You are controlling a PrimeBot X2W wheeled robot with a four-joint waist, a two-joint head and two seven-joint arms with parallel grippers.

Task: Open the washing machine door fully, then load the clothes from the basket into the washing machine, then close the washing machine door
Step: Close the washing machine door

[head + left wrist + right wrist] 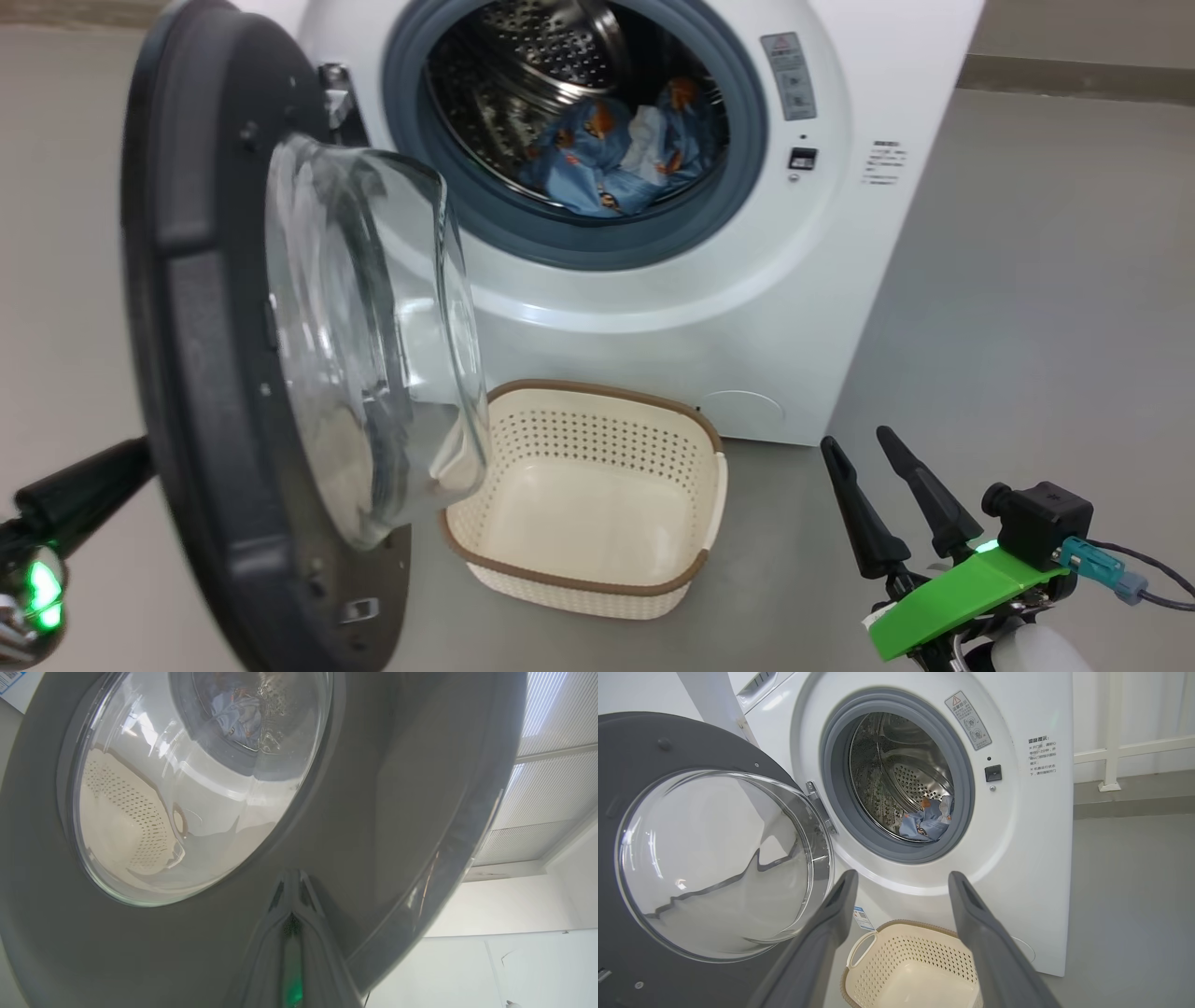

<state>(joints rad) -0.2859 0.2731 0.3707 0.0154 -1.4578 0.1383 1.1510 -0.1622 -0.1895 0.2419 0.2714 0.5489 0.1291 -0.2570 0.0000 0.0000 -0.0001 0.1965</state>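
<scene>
Hanging open on its metal hinge [334,93], the washing machine door [187,373] is standing out from the washing machine [840,280] on the robot's left of the opening, its clear glass bowl [373,327] bulging toward the basket [579,588]. The clothes [607,159], light blue with orange-brown bears, are lying heaped at the bottom of the steel drum [523,75], inside the grey rubber ring [597,245]. The basket is sitting on the floor [1027,327] just before the machine's foot, below the opening, its cream bottom showing bare. The left claw [290,877] is sitting closed, fingers together, tips at the door's glossy outer rim beside the window; whether they are touching it I cannot tell. The right claw [854,439] is hovering open, gripping nothing, over the floor to the basket's right, apart from basket and machine
</scene>
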